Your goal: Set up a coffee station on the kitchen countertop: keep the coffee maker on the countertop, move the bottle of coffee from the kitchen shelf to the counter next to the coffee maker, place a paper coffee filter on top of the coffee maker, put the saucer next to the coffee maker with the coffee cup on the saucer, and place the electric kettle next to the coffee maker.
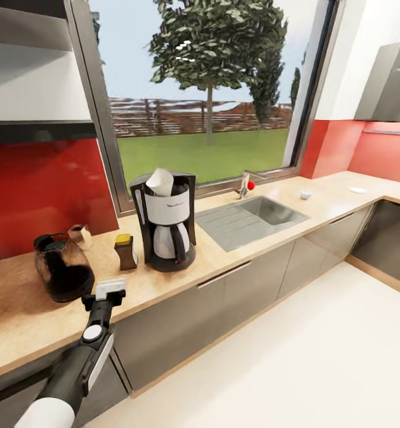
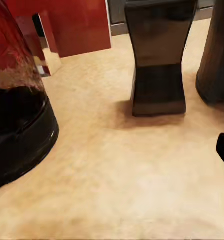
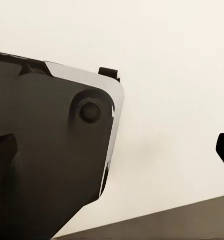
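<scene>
The white paper filter [image 1: 160, 181] is sitting in the top of the coffee maker [image 1: 166, 223] on the table [image 1: 235, 238]. The coffee jar [image 1: 125, 251] is standing just beside it, the kettle [image 1: 62, 267] further left. The left fingers [image 1: 110, 289] are hovering near the kettle, holding nothing; their spread is hard to judge. The cup [image 1: 305, 194] and saucer [image 1: 358, 190] are lying well apart beyond the sink [image 1: 250, 220].

A curved steel tap [image 1: 245, 184] with a red knob is standing at the back rim of the inset sink; a leafy green tree [image 1: 214, 41] is showing through the window.
</scene>
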You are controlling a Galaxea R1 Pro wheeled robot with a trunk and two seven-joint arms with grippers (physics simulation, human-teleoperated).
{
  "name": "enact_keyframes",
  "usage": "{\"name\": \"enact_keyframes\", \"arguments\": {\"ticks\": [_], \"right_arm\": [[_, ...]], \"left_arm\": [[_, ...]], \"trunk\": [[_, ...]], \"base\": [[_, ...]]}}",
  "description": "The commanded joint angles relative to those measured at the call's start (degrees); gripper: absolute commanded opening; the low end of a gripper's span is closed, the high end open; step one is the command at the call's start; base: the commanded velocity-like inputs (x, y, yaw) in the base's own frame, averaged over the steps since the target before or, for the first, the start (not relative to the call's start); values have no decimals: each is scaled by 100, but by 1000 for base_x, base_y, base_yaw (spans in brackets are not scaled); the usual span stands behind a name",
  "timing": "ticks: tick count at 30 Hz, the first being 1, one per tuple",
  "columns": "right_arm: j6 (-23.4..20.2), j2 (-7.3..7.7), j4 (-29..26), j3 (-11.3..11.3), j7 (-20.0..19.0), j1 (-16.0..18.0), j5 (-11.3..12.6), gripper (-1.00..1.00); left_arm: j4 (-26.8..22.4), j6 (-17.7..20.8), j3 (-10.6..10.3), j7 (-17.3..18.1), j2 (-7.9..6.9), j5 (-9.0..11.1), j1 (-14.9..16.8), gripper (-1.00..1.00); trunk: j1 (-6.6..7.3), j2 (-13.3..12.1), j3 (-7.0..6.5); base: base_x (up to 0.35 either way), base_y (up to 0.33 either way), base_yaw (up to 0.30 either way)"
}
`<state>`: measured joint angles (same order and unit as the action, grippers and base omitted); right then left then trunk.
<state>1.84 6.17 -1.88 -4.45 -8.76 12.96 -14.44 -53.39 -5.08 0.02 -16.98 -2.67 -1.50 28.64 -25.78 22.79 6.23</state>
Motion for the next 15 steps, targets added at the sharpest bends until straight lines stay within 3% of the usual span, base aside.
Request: {"name": "enact_keyframes", "arguments": {"ticks": [1, 11, 15], "right_arm": [[18, 0, 4, -43, -20, 5, -51, 100], [20, -30, 4, -39, -20, 5, -51, 100], [26, -40, 0, -45, -20, 5, -51, 100]], "left_arm": [[-39, -159, -7, -21, 6, -17, -166, 100], [-587, -987, -99, -7, 75, -17, -1228, 100], [-605, -1419, -309, -7, 79, -22, -1804, 100]], "trunk": [[0, 13, 12], [0, 13, 12], [0, 13, 12]], "base": [[-338, 0, 0], [-337, 0, 0], [-305, 0, 0]]}}
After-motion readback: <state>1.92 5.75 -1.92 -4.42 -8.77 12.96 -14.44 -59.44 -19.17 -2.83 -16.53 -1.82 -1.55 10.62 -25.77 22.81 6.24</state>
